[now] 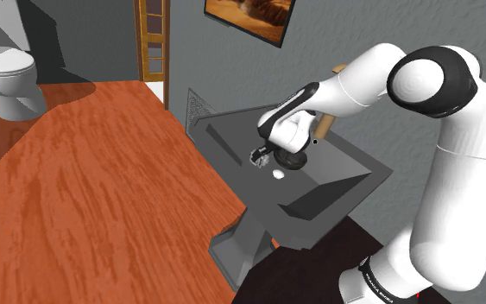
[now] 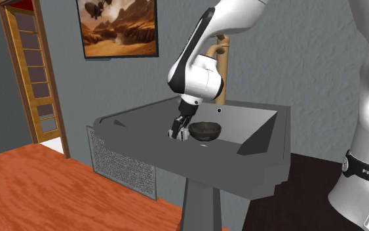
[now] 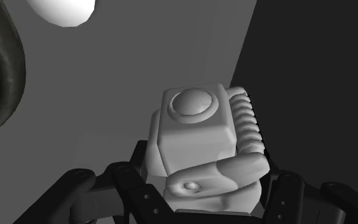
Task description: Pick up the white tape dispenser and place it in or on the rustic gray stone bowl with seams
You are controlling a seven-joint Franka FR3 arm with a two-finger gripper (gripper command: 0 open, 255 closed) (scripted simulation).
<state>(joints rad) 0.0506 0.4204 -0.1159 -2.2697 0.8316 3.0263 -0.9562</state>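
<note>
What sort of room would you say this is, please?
Probably a bathroom: a white toilet stands in the corner, and a grey pedestal sink with a tan faucet sits against the wall.

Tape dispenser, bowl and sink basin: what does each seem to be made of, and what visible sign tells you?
The tape dispenser is plain pale grey-white, smooth and matt with moulded ribs, so perhaps plastic. The bowl is dark grey with a rough, mottled surface, which looks like stone. The sink basin is uniform dark grey with flat matt faces; its material is not clear.
</note>
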